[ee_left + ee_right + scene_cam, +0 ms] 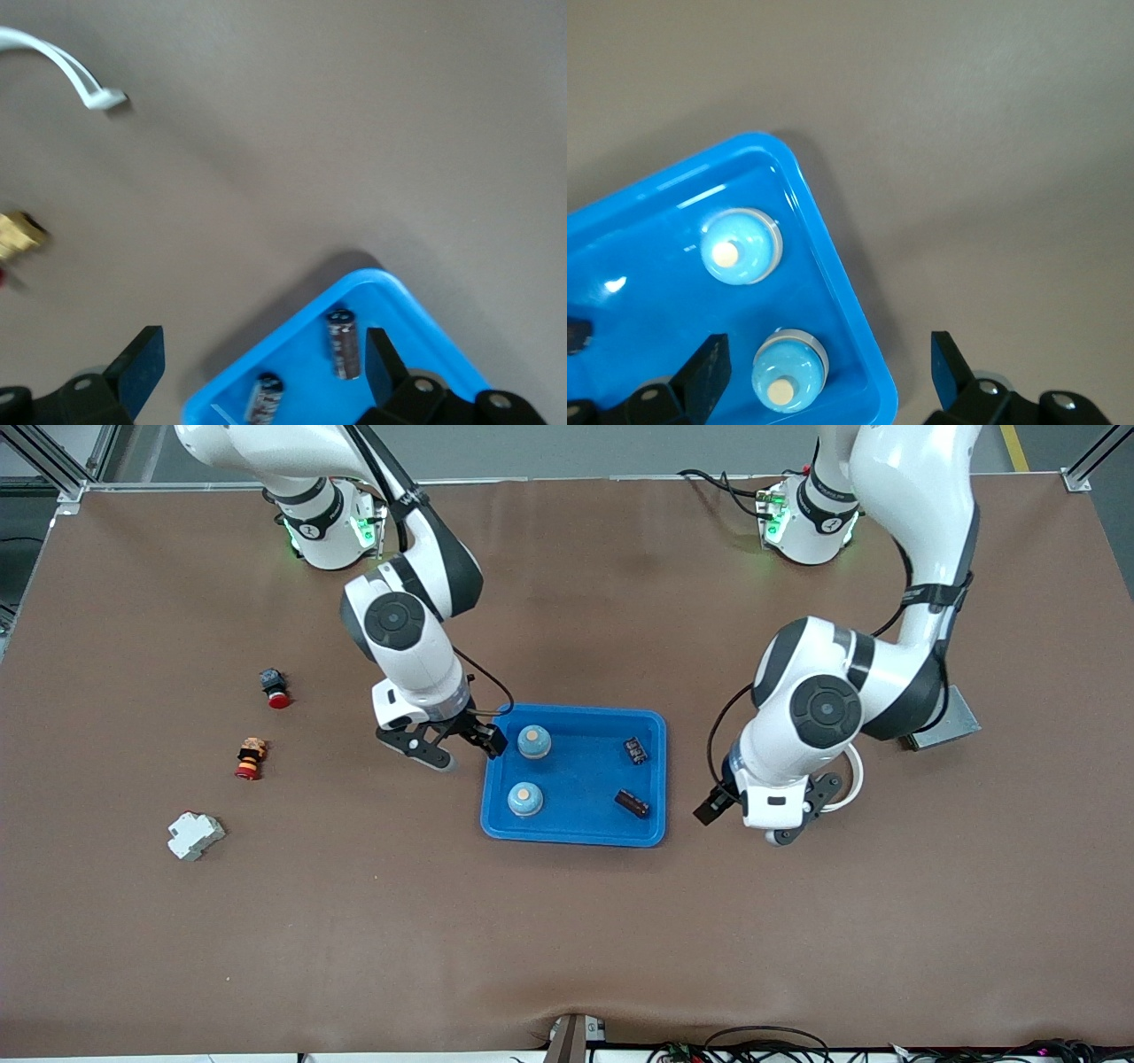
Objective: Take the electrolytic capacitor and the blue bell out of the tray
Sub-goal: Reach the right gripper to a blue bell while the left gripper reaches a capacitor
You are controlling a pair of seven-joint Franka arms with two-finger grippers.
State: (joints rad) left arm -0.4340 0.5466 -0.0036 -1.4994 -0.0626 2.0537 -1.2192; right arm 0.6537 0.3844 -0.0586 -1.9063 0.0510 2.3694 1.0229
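Note:
A blue tray [580, 779] sits mid-table. In it are two light-blue bells [534, 741] [524, 799] at the right arm's end and two dark capacitors [635, 750] [632, 803] at the left arm's end. My right gripper [463, 747] is open and empty over the tray's rim beside the bells. Its wrist view shows its open gripper [828, 370], both bells [740, 246] [788, 372] and the tray rim [833, 266]. My left gripper [764, 808] is open and empty over the table beside the tray. Its wrist view shows its open gripper [261, 367], the capacitors [344, 343] [264, 398] and a tray corner [390, 301].
Two red-capped push buttons [275, 687] [251, 758] and a white breaker [195, 835] lie toward the right arm's end. A grey metal block [948, 726] lies by the left arm. A white cable [62, 66] lies on the table by the left gripper.

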